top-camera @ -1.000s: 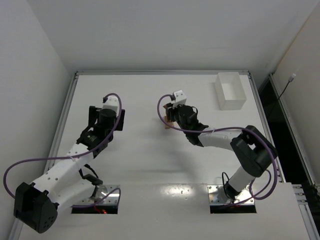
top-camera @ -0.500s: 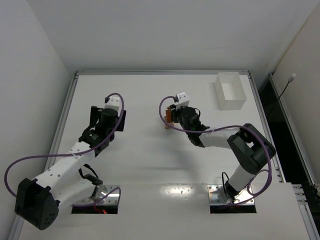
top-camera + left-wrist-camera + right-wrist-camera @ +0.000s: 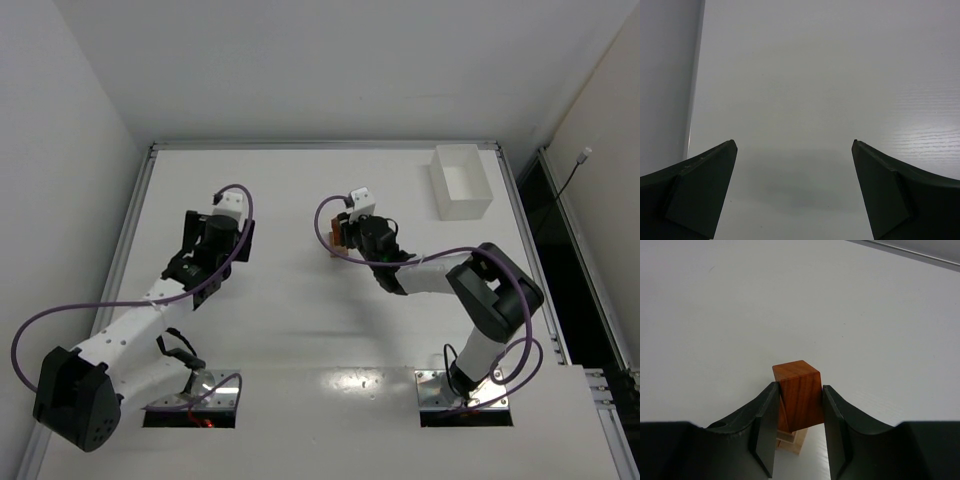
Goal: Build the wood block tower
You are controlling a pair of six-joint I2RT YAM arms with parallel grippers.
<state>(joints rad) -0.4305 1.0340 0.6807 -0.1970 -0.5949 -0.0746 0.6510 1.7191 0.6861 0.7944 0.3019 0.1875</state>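
In the right wrist view my right gripper (image 3: 800, 388) is shut on a reddish-brown wood block (image 3: 799, 392), held upright between both fingers. Directly under it stand pale tan pieces (image 3: 793, 441) of the wood block tower. Whether the brown block rests on them or hangs just above, I cannot tell. From above, the right gripper (image 3: 347, 232) covers most of the small tower (image 3: 337, 243) near the table's middle. My left gripper (image 3: 794, 145) stands wide open over bare white table with nothing between its fingers. Seen from the top, the left gripper (image 3: 215, 240) is on the left half of the table.
A white rectangular bin (image 3: 460, 182) stands at the back right of the table (image 3: 300, 310). The table's raised left rim (image 3: 694, 90) runs along the left of the left wrist view. Purple cables loop off both arms.
The right arm's elbow has swung slightly left while its gripper stays at the tower, still holding the brown block. The left arm has crept a little forward, jaws unchanged.
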